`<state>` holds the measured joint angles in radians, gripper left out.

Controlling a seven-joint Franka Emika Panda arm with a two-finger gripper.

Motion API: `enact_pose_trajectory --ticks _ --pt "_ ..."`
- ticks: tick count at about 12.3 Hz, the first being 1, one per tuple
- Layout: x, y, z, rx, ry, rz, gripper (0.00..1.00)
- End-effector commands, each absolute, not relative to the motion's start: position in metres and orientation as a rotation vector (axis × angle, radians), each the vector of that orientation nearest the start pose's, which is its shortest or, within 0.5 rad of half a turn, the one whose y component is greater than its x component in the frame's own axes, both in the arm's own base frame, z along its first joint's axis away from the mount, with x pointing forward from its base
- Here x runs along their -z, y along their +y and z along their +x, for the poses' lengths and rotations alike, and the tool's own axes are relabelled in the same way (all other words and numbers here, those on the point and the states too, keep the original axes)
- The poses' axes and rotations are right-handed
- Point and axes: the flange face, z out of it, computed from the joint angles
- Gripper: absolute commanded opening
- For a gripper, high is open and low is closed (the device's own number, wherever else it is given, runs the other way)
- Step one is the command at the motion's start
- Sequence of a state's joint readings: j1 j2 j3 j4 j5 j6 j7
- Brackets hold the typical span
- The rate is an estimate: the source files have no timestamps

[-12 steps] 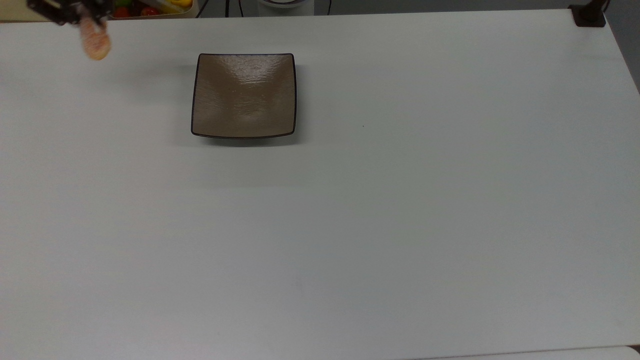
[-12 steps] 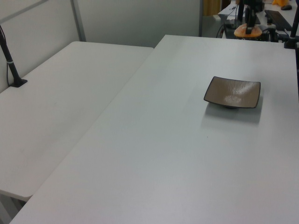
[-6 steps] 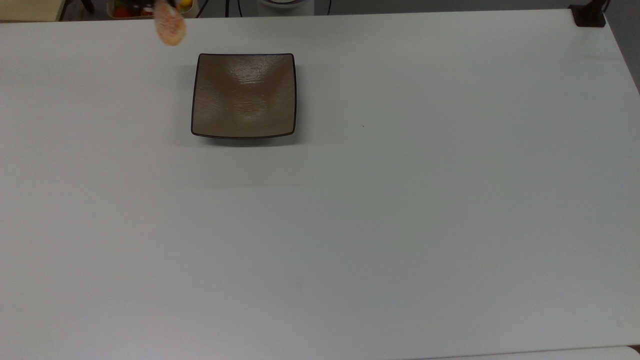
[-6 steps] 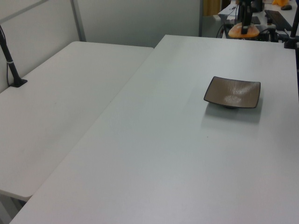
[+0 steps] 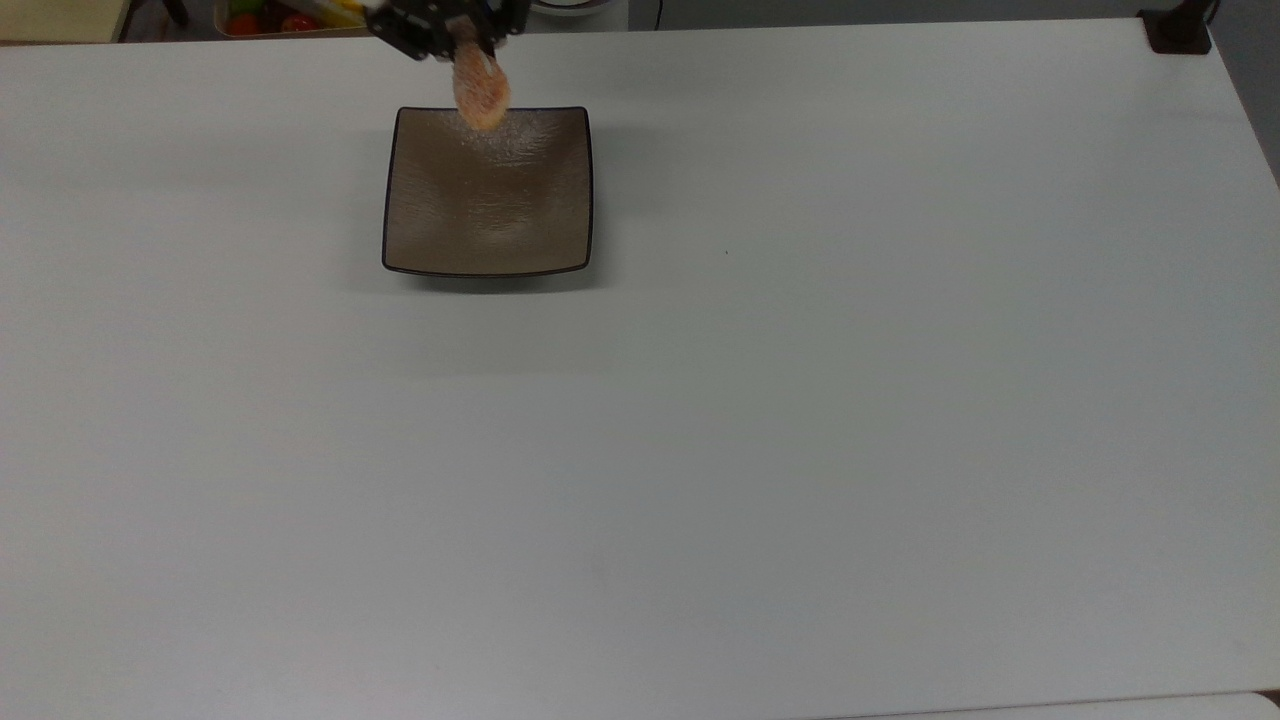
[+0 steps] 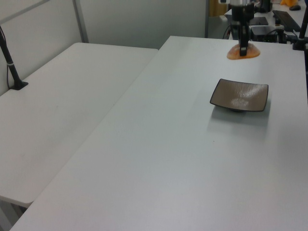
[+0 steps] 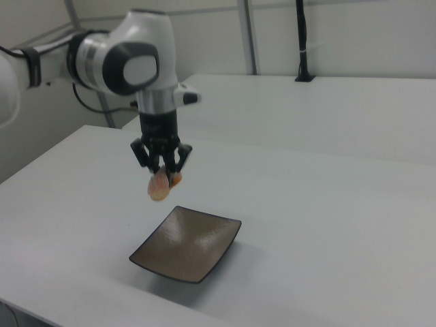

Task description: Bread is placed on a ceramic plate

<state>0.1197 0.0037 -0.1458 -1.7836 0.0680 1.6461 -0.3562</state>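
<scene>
You look straight down on the white table [image 5: 800, 400] in the top view, while the left view and the right view look from high up at opposite sides, and all three share the ceramic plate [image 5: 487, 200] [image 6: 239, 95] [image 7: 187, 244].

My arm [image 7: 102, 58] is glossy white with rounded joint housings, each capped by a dark grey ring around a pale disc. A black cable [image 7: 82, 101] loops beneath the big joint. Below that joint a white wrist cylinder narrows to a black band, then the black two-finger gripper [image 7: 162, 168] with angled links.
</scene>
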Motion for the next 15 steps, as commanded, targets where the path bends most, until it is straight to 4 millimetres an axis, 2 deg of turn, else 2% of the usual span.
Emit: enact_pose_trajectory --ticks 1,2,4,8,9,11,12,13,15 --pt "-0.456 -0.001 0.542 -0.184 -0.412 -3.033 0.25" --pt "-0.430 -0.002 0.543 -0.192 -0.412 -3.043 0.28" --pt "-0.392 -0.005 0.540 -0.248 -0.453 -3.087 0.29" --pt "-0.340 -0.012 0.536 -0.216 -0.477 -3.124 0.32" --pt "-0.336 -0.012 0.537 -0.226 -0.475 -3.124 0.34" --pt "-0.344 -0.012 0.537 -0.212 -0.474 -3.124 0.69" --pt "-0.347 -0.011 0.538 -0.204 -0.476 -3.125 0.98" --pt "-0.351 -0.011 0.539 -0.199 -0.474 -3.126 1.00" --pt "-0.383 -0.009 0.540 -0.208 -0.466 -3.115 1.00"
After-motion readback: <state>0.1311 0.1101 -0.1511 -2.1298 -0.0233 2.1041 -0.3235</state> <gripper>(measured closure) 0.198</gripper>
